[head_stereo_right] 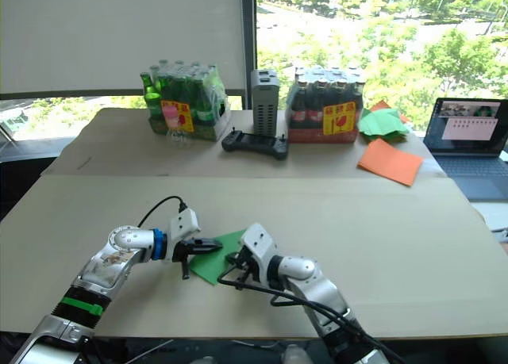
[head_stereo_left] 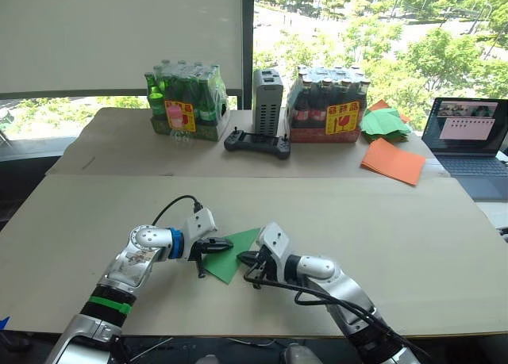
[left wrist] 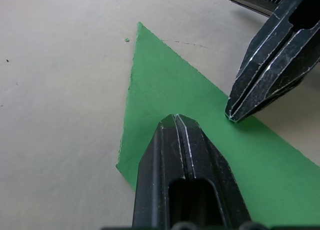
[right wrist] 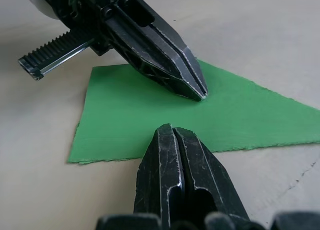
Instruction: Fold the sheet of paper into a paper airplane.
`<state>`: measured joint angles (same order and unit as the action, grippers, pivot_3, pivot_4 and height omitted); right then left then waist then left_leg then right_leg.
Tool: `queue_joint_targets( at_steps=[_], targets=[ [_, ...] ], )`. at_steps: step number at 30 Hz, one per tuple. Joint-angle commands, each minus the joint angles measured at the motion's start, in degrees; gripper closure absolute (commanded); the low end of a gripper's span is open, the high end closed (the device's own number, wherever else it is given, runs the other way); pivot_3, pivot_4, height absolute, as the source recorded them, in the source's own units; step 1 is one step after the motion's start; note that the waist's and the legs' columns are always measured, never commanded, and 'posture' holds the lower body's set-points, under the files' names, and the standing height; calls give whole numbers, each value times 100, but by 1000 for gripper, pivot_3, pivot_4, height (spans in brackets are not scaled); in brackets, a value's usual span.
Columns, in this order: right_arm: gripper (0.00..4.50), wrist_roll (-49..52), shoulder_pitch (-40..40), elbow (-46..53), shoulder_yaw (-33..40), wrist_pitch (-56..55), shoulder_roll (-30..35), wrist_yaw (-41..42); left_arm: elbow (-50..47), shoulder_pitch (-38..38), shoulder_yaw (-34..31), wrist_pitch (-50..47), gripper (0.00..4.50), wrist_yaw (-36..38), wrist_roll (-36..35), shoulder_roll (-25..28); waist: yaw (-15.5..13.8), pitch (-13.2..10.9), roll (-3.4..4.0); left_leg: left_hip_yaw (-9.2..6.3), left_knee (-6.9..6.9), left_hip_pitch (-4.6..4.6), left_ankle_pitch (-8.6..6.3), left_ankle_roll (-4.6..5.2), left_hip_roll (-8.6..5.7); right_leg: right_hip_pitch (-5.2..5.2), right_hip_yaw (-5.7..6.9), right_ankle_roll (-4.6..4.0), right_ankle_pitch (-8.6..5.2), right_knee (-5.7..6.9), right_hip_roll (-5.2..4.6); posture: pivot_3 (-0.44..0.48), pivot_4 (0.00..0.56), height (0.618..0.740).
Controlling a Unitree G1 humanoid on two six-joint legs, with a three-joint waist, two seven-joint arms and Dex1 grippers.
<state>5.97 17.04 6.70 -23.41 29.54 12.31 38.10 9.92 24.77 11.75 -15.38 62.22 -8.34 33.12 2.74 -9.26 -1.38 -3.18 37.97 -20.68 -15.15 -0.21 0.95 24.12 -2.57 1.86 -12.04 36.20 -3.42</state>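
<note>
The sheet of paper (head_stereo_left: 232, 254), bright green and folded into a flat pointed shape, lies on the near table between my two arms. My left gripper (head_stereo_left: 226, 243) is shut, its tip resting on the paper's left part (left wrist: 165, 84). From the other side my right gripper (head_stereo_left: 242, 258) is shut too, with its tip pressed down on the paper's near edge (right wrist: 130, 125). In the left wrist view my left gripper (left wrist: 175, 119) and my right gripper (left wrist: 231, 117) both touch the green surface a short way apart. Neither holds the paper between its fingers.
On the far table stand a pack of green bottles (head_stereo_left: 186, 102), a grey box (head_stereo_left: 267, 101), a black controller (head_stereo_left: 257, 143) and a pack of dark bottles (head_stereo_left: 329, 106). Orange sheets (head_stereo_left: 393, 160), a heap of green folded papers (head_stereo_left: 385, 121) and a laptop (head_stereo_left: 468, 134) lie at the far right.
</note>
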Motion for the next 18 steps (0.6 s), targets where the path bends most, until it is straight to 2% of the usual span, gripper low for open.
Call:
queue_joint_targets(
  at_steps=[1,18],
  targets=[
    [4500,19,-240,-53,-392,372,7,134,-70,-66,85,-108,4485,33,81,70,2,0,0,0,0,0,0,0,0,0,0,0,0,0,0,0,150,740],
    [4500,-81,-438,308,-1007,592,143,277,-163,-130,101,-196,4485,109,91,173,11,1,0,0,-1,3,0,0,1,-1,0,7,-6,0,1,0,150,740]
  ],
)
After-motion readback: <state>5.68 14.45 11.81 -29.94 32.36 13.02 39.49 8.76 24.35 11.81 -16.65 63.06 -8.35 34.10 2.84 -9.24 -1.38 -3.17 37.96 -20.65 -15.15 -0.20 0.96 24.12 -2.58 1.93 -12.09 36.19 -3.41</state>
